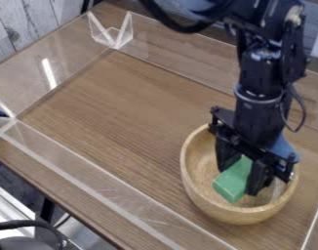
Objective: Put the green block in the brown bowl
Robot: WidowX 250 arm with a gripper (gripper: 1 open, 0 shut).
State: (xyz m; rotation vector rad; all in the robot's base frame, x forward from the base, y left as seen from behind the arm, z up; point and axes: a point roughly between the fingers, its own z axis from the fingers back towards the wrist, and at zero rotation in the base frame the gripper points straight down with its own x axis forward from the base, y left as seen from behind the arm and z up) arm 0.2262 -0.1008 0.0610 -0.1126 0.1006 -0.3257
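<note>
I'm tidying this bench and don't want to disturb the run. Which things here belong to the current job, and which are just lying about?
Part of the job:
- green block
- brown bowl

Just lying about:
- clear plastic stand, far edge
- black cable, lower left
</note>
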